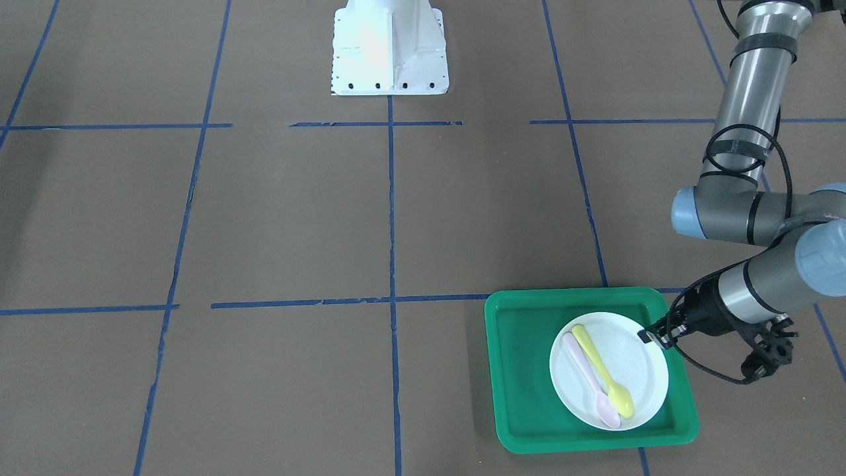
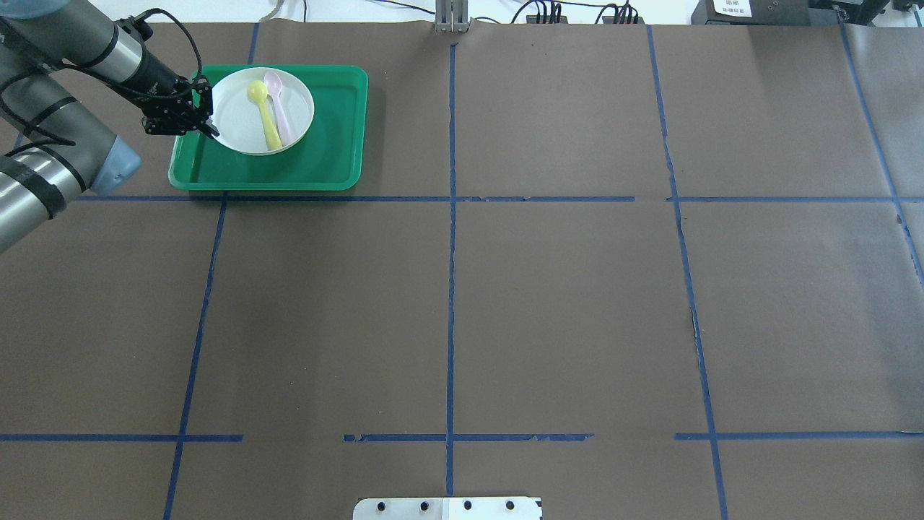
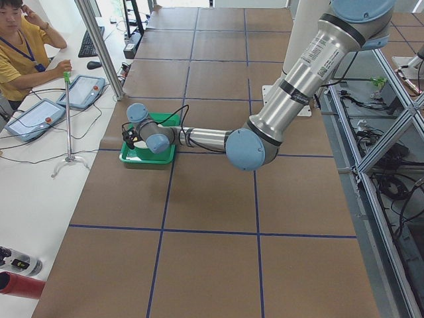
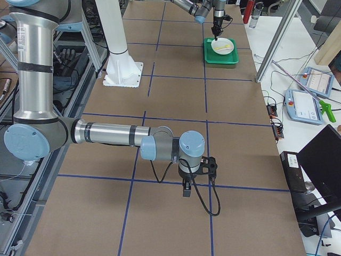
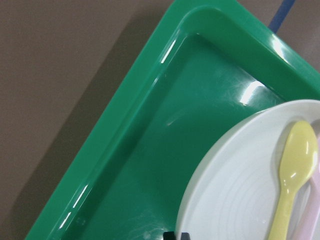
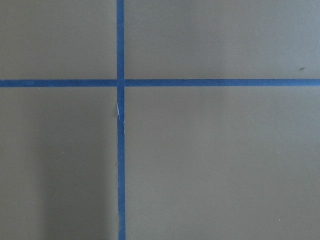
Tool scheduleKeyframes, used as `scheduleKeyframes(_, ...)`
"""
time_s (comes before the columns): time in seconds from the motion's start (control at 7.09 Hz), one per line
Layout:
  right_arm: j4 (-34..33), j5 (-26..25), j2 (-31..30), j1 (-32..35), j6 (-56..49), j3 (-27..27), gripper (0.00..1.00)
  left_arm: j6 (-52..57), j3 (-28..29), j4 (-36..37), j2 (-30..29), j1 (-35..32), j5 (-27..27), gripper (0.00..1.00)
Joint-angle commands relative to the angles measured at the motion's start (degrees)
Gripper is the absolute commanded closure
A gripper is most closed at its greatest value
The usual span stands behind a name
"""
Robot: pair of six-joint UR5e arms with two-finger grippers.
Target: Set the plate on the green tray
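Observation:
The white plate [image 1: 638,370] is held just above the green tray [image 1: 522,370] with a yellow spoon [image 1: 603,371] and a pale pink spoon [image 1: 585,378] on it. The tray stands at the table's far left corner in the overhead view [image 2: 332,144]. My left gripper [image 1: 651,336] is at the plate's rim on the robot's left side, fingers close together on the rim. In the left wrist view the plate [image 5: 235,190] fills the lower right, over the tray floor [image 5: 150,150]. My right gripper [image 4: 186,191] hangs over bare table far from the tray; I cannot tell whether it is open or closed.
The robot's white base [image 1: 390,53] is at mid table edge. Brown table paper with blue tape lines [image 2: 451,289] covers the rest. An operator [image 3: 20,53] sits beyond the tray's end of the table, next to a metal pole [image 3: 99,46].

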Motion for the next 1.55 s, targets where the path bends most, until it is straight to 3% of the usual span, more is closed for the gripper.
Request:
scheduleKeyframes(0.0,0.0,0.0,0.0,0.0,0.0,0.0,0.0,-0.06,-0.08,0.12,0.61,0.06,0.15,0.17)
scheduleKeyframes(0.14,0.0,0.0,0.0,0.0,0.0,0.08,0.0,0.29,-0.69,0.3,1.57,-0.29,0.15,0.17)
scheduleKeyframes(0.42,0.0,0.0,0.0,0.0,0.0,0.0,0.0,2.56,-11.01,0.3,11.98,-2.91,-0.37,0.2)
scheduleKeyframes(0.99,0.0,0.0,0.0,0.0,0.0,0.0,0.0,36.52,-20.81,1.44,30.03,-8.11,0.15,0.22)
scheduleKeyframes(1.41,0.0,0.0,0.0,0.0,0.0,0.0,0.0,53.16,-27.56,1.53,41.26,-12.85,0.24,0.21)
